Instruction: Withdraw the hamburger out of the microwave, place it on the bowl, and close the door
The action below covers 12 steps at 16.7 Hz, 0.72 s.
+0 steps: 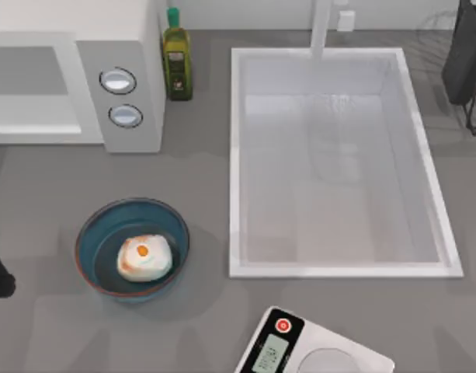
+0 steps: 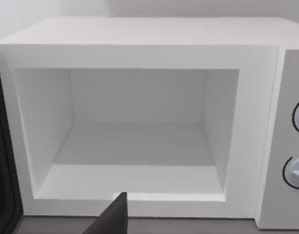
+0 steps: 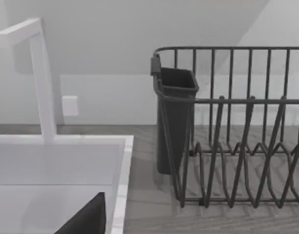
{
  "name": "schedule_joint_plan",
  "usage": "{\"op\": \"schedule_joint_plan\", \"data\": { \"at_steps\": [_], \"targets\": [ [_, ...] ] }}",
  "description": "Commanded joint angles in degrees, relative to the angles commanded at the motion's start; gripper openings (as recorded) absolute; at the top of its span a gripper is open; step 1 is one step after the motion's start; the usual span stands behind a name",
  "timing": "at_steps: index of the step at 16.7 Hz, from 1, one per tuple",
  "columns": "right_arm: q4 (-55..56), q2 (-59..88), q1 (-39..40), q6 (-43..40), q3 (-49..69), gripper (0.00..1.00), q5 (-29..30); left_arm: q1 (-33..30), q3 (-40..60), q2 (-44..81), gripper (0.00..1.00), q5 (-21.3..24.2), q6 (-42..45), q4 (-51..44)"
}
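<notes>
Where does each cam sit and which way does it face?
Top view: overhead, looking down on bowl with hamburger, sink, scale; left arm at left edge.
Left wrist view: faces the open, empty microwave; dark fingertip below.
Right wrist view: faces dish rack, faucet.
Shared: microwave; sink.

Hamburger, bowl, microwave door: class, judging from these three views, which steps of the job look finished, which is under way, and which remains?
Done: the hamburger lies in the bowl, and the microwave cavity is bare in the left wrist view. In hand: the left gripper faces the open cavity, apparently ready for the door, seen as a dark edge beside it. Left: closing that door. The right arm sits parked facing the dish rack.
</notes>
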Motion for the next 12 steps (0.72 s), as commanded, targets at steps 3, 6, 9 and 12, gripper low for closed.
{"op": "schedule_joint_plan", "data": {
  "at_steps": [3, 6, 9, 12],
  "targets": [
    [0.0, 0.0, 0.0, 0.0, 0.0, 1.0, 0.0, 0.0, 0.0, 0.0, 0.47, 0.0, 0.0, 0.0],
    [0.0, 0.0, 0.0, 0.0, 0.0, 1.0, 0.0, 0.0, 0.0, 0.0, 0.25, 0.0, 0.0, 0.0],
    [0.0, 0.0, 0.0, 0.0, 0.0, 1.0, 0.0, 0.0, 0.0, 0.0, 0.02, 0.0, 0.0, 0.0],
    [0.0, 0.0, 0.0, 0.0, 0.0, 1.0, 0.0, 0.0, 0.0, 0.0, 0.0, 0.0, 0.0, 0.0]
  ]
}}
